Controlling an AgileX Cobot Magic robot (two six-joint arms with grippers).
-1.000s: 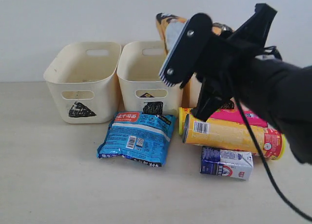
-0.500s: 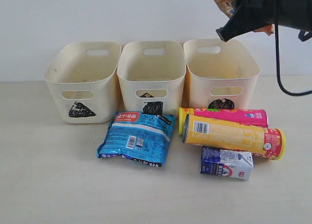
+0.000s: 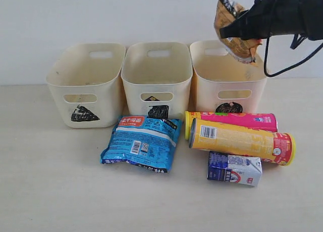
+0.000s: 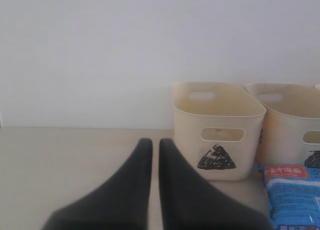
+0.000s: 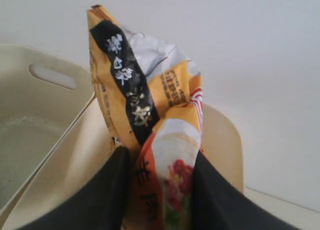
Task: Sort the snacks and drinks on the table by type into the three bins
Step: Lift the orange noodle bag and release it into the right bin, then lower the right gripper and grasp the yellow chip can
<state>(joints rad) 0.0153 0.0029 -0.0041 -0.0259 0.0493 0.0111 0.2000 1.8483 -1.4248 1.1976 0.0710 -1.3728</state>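
My right gripper [image 3: 233, 31] is shut on the orange-black noodle packet [image 3: 243, 48], holding it in the air above the circle bin [image 3: 207, 90]. In the right wrist view the packet [image 5: 145, 104] sticks up between the fingers of the right gripper [image 5: 161, 157], with a cream bin [image 5: 227, 140] behind it. The triangle bin [image 3: 65, 85] and square bin [image 3: 133, 85] stand to the left. On the table [image 3: 50, 191] lie the blue packet [image 3: 141, 142], pink tube [image 3: 237, 120], yellow-orange tube [image 3: 237, 140] and blue-and-white carton [image 3: 234, 169]. My left gripper [image 4: 155, 142] is shut and empty, high over the table.
The left wrist view shows the triangle bin [image 4: 220, 109], the square bin [image 4: 290, 115] and a corner of the blue packet [image 4: 295, 190]. A white wall stands right behind the bins. A black cable [image 3: 282, 65] hangs from the right arm.
The right arm with the orange-black packet has swung from in front of the camera up to the back right, then come down slightly over the circle bin. The table items have not moved.
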